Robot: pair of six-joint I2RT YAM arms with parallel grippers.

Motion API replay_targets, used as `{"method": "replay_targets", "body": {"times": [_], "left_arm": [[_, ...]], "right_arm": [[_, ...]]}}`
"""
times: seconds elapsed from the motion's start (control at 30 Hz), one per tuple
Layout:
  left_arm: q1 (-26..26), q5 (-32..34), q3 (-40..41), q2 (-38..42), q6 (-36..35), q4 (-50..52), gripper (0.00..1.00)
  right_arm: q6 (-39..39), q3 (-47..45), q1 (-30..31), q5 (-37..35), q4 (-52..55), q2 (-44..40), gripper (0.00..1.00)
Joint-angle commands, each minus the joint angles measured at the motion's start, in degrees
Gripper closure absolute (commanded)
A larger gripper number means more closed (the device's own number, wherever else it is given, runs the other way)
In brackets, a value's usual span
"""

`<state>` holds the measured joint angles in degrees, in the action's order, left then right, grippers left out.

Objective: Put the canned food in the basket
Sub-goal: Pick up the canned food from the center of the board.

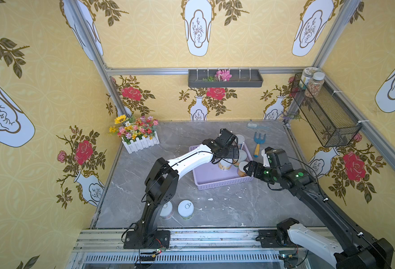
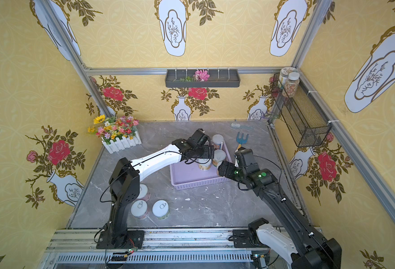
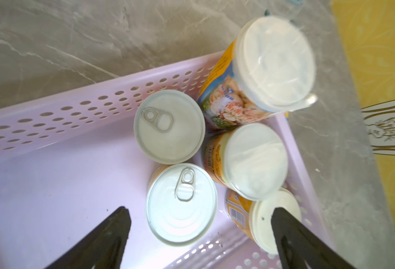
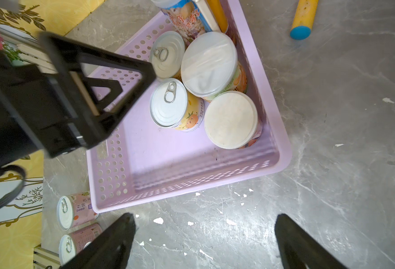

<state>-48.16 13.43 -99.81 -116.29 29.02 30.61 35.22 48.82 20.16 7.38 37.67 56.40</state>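
Note:
The lavender basket (image 1: 217, 180) (image 2: 191, 179) (image 3: 52, 125) (image 4: 191, 167) stands mid-table. In its far right corner stand several pieces of canned food: a tall multicoloured jar (image 3: 273, 62), two orange white-lidded cans (image 3: 254, 160) (image 3: 275, 219) and two pull-tab cans (image 3: 169, 127) (image 3: 181, 205). My left gripper (image 3: 200, 209) (image 1: 230, 154) hangs open over them, straddling the nearer pull-tab can without touching it. My right gripper (image 4: 205, 217) (image 1: 247, 168) is open and empty above the tabletop beside the basket. Three more pull-tab cans (image 2: 161, 209) (image 2: 139, 209) (image 2: 143, 192) stand near the left arm's base.
A white fence box of flowers (image 1: 138, 135) sits at the back left. A blue hand rake (image 1: 258, 143) and a brush (image 1: 258, 126) lie behind the basket. A black wire-mesh basket (image 1: 324, 109) hangs on the right wall, a dark shelf tray (image 1: 225, 79) on the back wall.

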Motion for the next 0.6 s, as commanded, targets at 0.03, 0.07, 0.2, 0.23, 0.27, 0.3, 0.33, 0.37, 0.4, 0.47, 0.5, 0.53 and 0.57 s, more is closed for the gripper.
{"method": "replay_targets", "body": {"times": [0.03,0.07,0.2,0.23,0.27,0.3,0.33,0.37,0.4,0.47,0.5,0.53,0.57], "left_arm": [[0.0,-0.5,6.7,7.1,-0.1,-1.2,0.0],[0.0,-0.6,9.3,9.2,-0.3,-1.5,0.01],[0.2,-3.7,19.2,18.5,-0.9,-3.2,0.04],[0.4,-4.7,21.2,20.9,-0.8,-3.1,0.04],[0.7,-5.4,23.2,23.5,-0.4,-2.8,0.04],[1.1,-5.9,25.2,25.6,0.1,-2.3,0.05],[1.6,-6.5,27.2,28.0,0.8,-1.6,0.05],[2.4,-7.2,29.4,30.6,1.5,-0.9,0.05],[3.1,-7.8,31.1,32.7,2.1,-0.4,0.06],[5.4,-10.4,34.6,37.8,3.3,1.0,0.07],[6.5,-11.3,36.2,39.6,3.8,2.0,0.07],[7.8,-12.5,37.7,41.8,4.2,3.2,0.07],[9.3,-13.8,39.0,43.8,4.5,4.8,0.07]], "right_arm": [[-1.8,0.6,1.6,0.5,-2.3,0.7,0.03],[-1.9,0.8,2.6,0.4,-2.7,1.1,0.03],[-2.7,1.9,8.7,-1.1,-4.4,4.6,0.03],[-2.9,2.4,10.9,-1.8,-4.9,5.8,0.03],[-3.2,2.8,13.0,-2.1,-5.3,7.0,0.03],[-3.4,3.1,14.2,-2.0,-5.9,8.1,0.03],[-3.7,3.4,16.1,-1.9,-6.9,9.3,0.03],[-4.1,3.7,17.9,-1.9,-7.8,10.5,0.03],[-4.3,4.1,19.4,-1.8,-8.6,11.3,0.03],[-4.8,5.1,23.0,-1.7,-10.1,13.9,0.03],[-5.0,5.7,24.5,-1.9,-10.5,15.0,0.03],[-5.3,6.3,26.5,-2.2,-11.2,16.3,0.03],[-5.7,7.1,28.6,-2.9,-11.6,17.6,0.03]]}}
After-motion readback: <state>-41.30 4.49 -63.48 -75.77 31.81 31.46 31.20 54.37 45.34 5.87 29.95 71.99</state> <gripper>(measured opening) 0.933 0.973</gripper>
